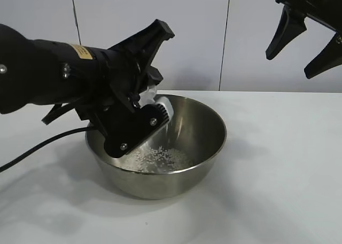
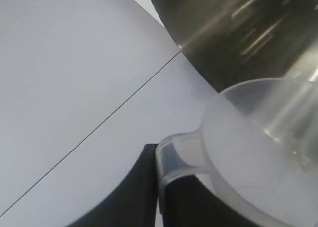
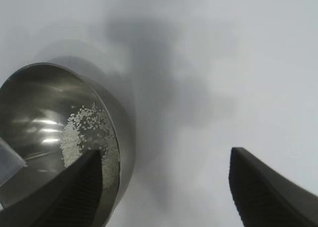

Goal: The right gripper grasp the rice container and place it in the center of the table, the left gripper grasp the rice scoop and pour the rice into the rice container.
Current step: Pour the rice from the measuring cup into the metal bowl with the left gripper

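Steel rice container (image 1: 160,164) sits on the white table (image 1: 288,174), near its middle; rice (image 1: 160,157) lies in a loose patch on the bowl's floor.

Left gripper (image 1: 140,108) hangs over the bowl's left rim, clamped narrow on the rice scoop (image 1: 160,106); scoop is tipped hard over, mouth into the bowl. From the outside view the scoop is mostly hidden behind the black fingers; only a pale sliver shows. The left wrist view gives what that hides: the scoop's clear wall (image 2: 258,152) and small side handle (image 2: 179,155) pinched at a dark finger (image 2: 134,197), steel bowl wall (image 2: 238,33) just beyond; no grains seen there.

Right gripper (image 1: 304,44) is up high at the right, well clear of the bowl, fingers spread wide, holding nothing; its wrist view looks down past both fingers (image 3: 263,187) onto the grains (image 3: 84,137) and bowl rim (image 3: 121,132).

Bare tabletop lies open to the bowl's right and front; a black cable (image 1: 37,148) trails off left.
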